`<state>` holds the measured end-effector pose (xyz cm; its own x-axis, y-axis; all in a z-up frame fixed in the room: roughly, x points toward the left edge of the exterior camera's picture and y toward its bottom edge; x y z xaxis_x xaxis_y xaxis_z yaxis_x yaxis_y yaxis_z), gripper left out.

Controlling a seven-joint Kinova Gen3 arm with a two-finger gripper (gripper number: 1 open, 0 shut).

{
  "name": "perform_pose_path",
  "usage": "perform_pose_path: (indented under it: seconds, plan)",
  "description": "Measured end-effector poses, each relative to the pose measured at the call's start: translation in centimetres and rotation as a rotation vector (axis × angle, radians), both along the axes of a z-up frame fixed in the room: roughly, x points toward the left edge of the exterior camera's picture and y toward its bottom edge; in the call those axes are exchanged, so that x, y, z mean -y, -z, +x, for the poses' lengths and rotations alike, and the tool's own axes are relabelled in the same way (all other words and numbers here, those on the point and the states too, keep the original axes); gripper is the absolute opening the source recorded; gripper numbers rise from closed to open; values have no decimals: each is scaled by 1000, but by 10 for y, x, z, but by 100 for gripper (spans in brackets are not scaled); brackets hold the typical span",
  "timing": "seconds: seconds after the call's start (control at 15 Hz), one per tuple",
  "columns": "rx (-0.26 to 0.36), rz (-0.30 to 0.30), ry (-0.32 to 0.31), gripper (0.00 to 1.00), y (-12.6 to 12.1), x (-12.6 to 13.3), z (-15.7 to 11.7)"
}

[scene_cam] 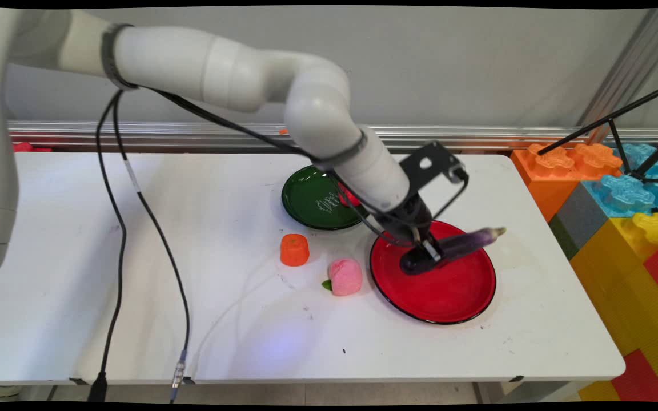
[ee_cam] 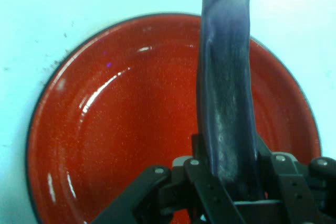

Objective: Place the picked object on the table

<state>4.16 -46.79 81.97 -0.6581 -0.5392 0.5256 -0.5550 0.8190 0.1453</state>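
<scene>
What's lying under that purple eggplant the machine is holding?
The red plate lies under the eggplant, which the tool grips near its dark end. The eggplant's pale tip reaches past the rim, over the white table. The plate's strip directly beneath it is covered.

The arm point(scene_cam: 226, 68) is glossy white, built of rounded links with dark bands at two joints. Black cables point(scene_cam: 113, 188) hang from it. Its claw point(scene_cam: 427, 251) is black, with silver screws on the linkage.
</scene>
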Motion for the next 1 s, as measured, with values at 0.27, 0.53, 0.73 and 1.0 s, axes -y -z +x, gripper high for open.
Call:
perform_pose_path:
  seconds: [0.27, 0.53, 0.73, 1.0]
  plan:
    - [-33, -36, 46, 0, -33, -3, 20]
    - [-56, -89, 159, 0, -61, -13, 53]
    - [-59, -134, 266, 0, -73, -19, 76]
    - [-40, -193, 416, 0, -83, -25, 110]
